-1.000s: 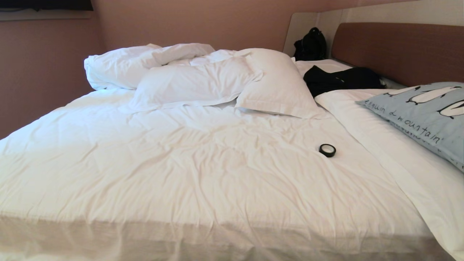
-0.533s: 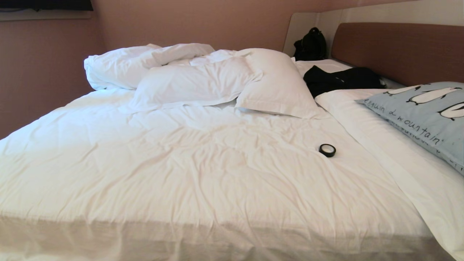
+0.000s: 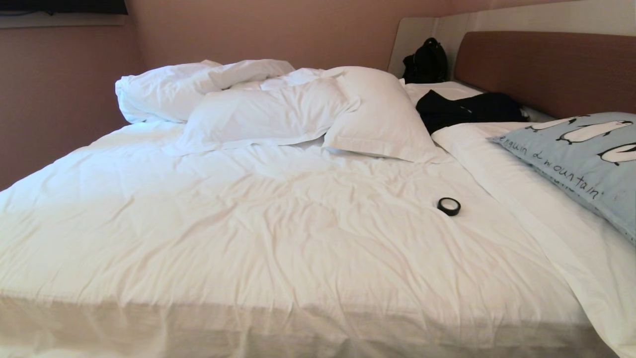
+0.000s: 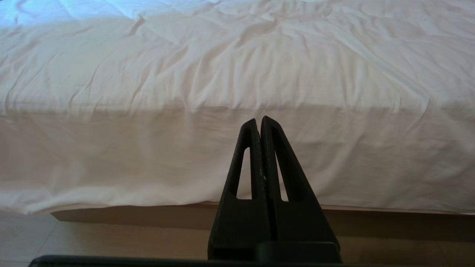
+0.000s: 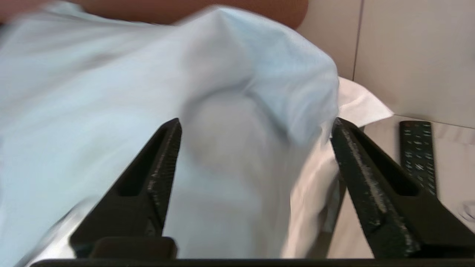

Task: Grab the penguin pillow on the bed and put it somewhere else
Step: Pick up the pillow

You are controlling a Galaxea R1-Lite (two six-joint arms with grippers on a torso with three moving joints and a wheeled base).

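I see the pillow (image 3: 579, 161) at the frame's right edge, on the bed (image 3: 278, 233). Right gripper (image 5: 256, 128) gapes, released, around its corner (soft, light, floppy); I'd pinch there. Left gripper (image 4: 258, 122) clenched, parked.

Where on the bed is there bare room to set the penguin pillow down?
The wide duvet stretch between the white pillows and the bed's near edge, left of the tape roll. Crowded: the headboard end, with black clothing and the penguin pillow.

Penguin pillow (image 3: 581, 161) at the bed's (image 3: 278, 238) right — tape roll (image 3: 448, 206) left of it, headboard (image 3: 546, 69) behind.
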